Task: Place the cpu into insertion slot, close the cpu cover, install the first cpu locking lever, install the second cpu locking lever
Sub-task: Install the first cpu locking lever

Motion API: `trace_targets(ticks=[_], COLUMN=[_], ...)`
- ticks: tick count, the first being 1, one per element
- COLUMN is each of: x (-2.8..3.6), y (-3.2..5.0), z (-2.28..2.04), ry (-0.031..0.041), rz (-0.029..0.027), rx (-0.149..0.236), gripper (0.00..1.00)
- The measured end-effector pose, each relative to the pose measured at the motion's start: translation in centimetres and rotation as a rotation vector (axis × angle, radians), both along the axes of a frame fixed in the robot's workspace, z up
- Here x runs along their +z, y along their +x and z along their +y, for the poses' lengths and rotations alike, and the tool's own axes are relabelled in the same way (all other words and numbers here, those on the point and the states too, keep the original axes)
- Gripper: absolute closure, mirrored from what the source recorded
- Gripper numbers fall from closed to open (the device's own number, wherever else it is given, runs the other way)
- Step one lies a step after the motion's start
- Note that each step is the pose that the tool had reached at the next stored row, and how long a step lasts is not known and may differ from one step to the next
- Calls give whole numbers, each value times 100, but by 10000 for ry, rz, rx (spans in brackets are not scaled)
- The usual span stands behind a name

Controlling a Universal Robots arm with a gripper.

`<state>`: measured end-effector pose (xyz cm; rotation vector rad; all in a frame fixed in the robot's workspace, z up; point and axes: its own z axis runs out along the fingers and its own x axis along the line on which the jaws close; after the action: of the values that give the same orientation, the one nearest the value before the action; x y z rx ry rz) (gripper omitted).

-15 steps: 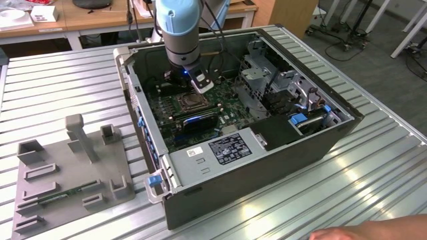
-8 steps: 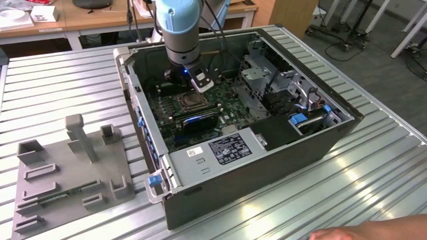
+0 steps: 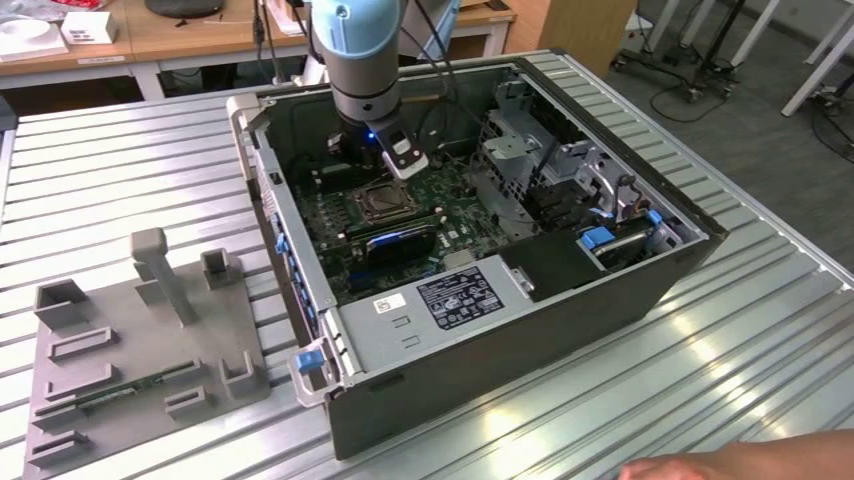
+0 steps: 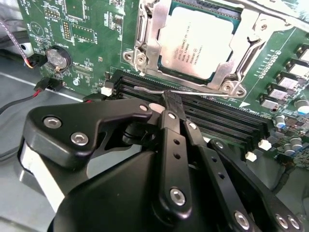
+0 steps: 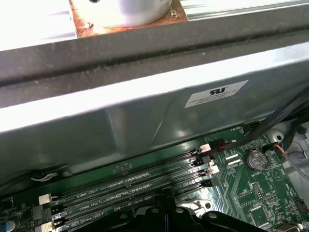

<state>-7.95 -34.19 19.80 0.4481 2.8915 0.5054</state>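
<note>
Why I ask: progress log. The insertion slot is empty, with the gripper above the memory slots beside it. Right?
Not empty: the second wrist view shows the cpu in the insertion slot, with the gripper above the memory slots beside it.

drive cage (image 3: 514, 165) crowding socket side, case wall (image 5: 120, 121) apparently close

Overhead room light, bright but uneven. Glare streaks on the ribbed metal surface (image 3: 747, 340); first wrist view blown out along its white edge. Case interior shadowed. Tool (image 4: 170, 104) body close-up, slightly soft.
</note>
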Motion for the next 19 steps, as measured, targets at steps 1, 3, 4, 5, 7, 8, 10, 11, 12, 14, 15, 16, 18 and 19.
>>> trace_targets(ticks=[1, 3, 4, 5, 7, 8, 10, 11, 12, 14, 15, 16, 18, 19], x=[0, 2, 2, 2, 1, 1, -1, -3, -5, -10, -12, -14, -17, -19], y=[0, -1, -1, 0, -1, -1, -1, -2, -4, -8, -10, -13, -23, -29], z=[0, -1, -1, -1, -1, -1, -1, -1, -1, 0, 0, -1, -1, -1], ry=[0, -4, -4, -3, -2, -3, -2, -3, -3, -3, -2, -3, -3, -3], rz=[-9, -59, -96, -138, -234, -288, -410, -472, -540, -666, -724, -782, -879, -918], rx=[0, -1, -1, 0, -1, 0, 0, 0, 1, 0, 0, 0, 0, 0], gripper=[89, 89, 89, 89, 89, 89, 89, 89, 89, 89, 89, 89, 89, 89])
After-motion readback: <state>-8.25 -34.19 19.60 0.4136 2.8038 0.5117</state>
